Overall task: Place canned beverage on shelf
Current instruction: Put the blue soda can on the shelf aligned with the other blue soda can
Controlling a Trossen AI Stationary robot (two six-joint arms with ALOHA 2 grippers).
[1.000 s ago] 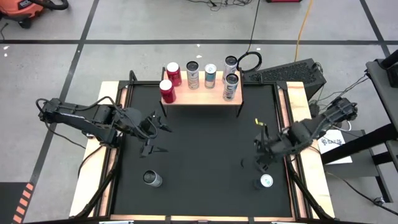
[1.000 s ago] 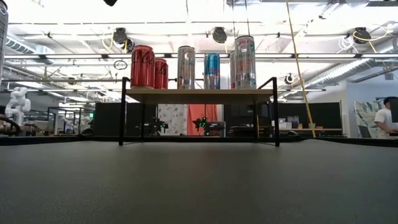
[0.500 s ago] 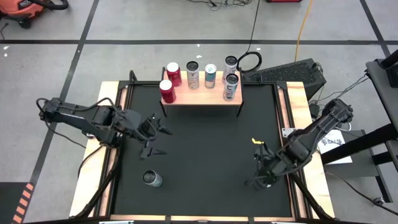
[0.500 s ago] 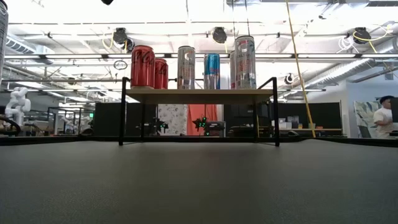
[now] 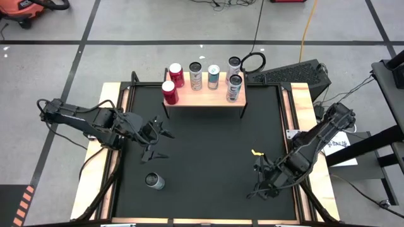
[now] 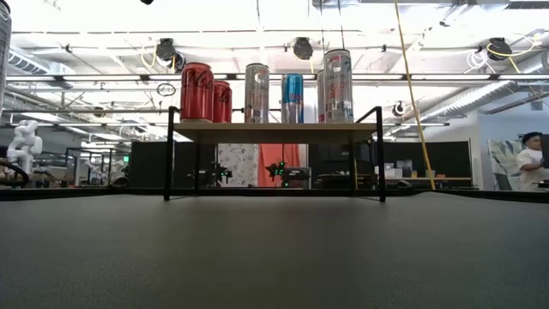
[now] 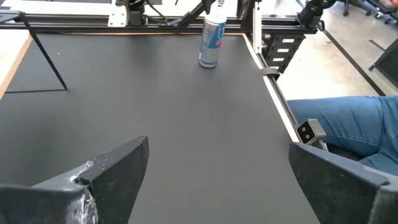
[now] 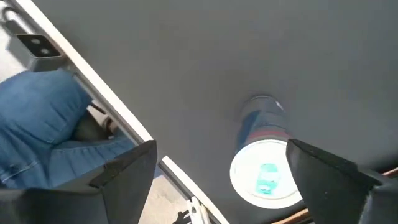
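Note:
The shelf (image 5: 205, 96) stands at the far middle of the black mat on thin black legs and bears several upright cans (image 6: 257, 93). A white, blue and red can (image 8: 264, 155) stands on the mat near its near right corner; it also shows in the left wrist view (image 7: 212, 40). My right gripper (image 8: 222, 146) is open above this can, one finger on each side, touching nothing; in the high view my right gripper (image 5: 259, 181) hides the can. Another can, with a dark top, stands at the near left. My left gripper (image 5: 160, 143) is open and empty, left of the mat's middle.
A person in blue jeans (image 7: 339, 124) sits close by the table's near edge, also in the right wrist view (image 8: 37, 124). Wooden boards (image 5: 104, 157) border the mat. A dark keyboard-like object (image 5: 297, 72) lies off the far right corner. The mat's middle (image 5: 208, 151) is bare.
My right gripper has gone toward the table's near edge and down, coming over the near right can, which it now hides in the high view. The cans have stayed in place.

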